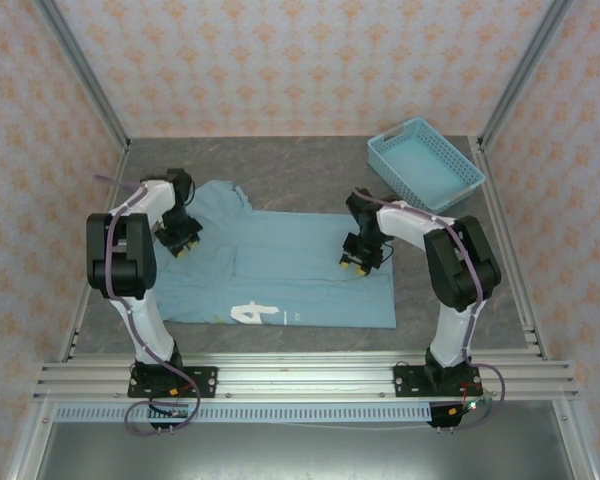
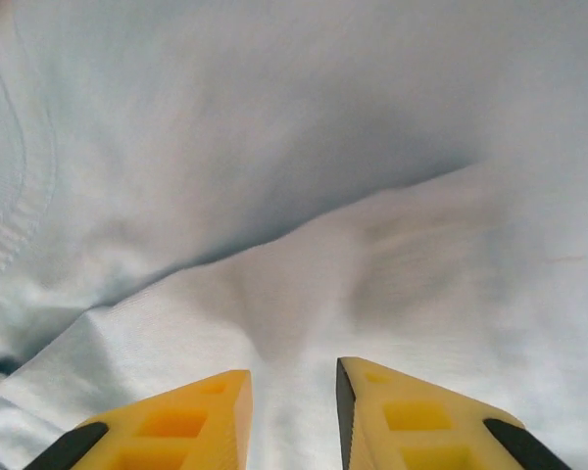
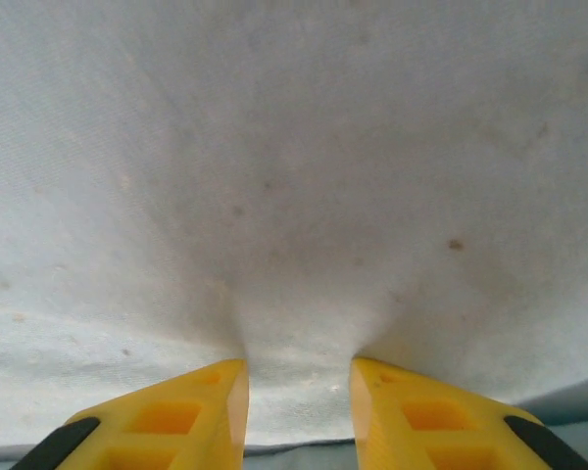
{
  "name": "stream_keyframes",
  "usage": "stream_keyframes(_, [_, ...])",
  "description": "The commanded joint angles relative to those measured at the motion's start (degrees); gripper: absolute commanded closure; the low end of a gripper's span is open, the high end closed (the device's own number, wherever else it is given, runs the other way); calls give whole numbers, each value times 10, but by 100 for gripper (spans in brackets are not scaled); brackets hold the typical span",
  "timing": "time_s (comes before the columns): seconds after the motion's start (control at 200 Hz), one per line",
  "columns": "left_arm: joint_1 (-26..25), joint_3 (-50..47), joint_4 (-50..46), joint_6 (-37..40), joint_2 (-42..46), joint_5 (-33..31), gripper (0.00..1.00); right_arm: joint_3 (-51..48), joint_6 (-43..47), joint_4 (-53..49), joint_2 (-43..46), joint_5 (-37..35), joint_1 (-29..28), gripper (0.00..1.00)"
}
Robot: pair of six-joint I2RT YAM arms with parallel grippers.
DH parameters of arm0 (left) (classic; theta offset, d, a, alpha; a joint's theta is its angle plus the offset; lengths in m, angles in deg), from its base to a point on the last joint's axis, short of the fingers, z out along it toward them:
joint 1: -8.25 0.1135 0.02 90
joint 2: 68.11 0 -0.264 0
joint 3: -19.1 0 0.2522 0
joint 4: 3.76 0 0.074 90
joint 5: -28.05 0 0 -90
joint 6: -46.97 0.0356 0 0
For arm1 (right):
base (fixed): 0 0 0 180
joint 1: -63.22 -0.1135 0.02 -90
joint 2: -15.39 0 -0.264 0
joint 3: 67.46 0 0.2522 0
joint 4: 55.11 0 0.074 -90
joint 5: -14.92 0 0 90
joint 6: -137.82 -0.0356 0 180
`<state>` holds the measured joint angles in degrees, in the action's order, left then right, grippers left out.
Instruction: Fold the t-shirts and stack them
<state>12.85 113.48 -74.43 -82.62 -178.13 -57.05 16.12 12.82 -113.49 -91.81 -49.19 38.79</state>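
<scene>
Two white-and-black arms, left arm point(image 1: 130, 260) and right arm point(image 1: 450, 260), purple cables looping along each, black bolted bases, yellow wedge fingers point(image 2: 176, 426) with black behind the tips.

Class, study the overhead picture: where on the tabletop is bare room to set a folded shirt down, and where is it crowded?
Bare table runs along the far edge, left of the basket. The middle is crowded: the t-shirt spreads there, with the left gripper and right gripper on it.
</scene>
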Motion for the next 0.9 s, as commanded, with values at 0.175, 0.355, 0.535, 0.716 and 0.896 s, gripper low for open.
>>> stream_keyframes(0.175, [-59,379,-55,-94,-180,29,68,133,32,51,-12,-7,31,62])
stream_keyframes(0.355, [-82,559,-78,-147,-314,34,68,217,24,43,-53,-1,56,62])
stream_keyframes(0.535, [-82,583,-43,-160,-347,18,63,250,23,40,-64,0,64,62])
stream_keyframes(0.716, [-82,578,-9,-158,-355,9,61,231,20,45,-54,5,64,62])
stream_keyframes(0.896, [-84,548,34,-167,-327,6,60,203,16,50,-40,8,64,62])
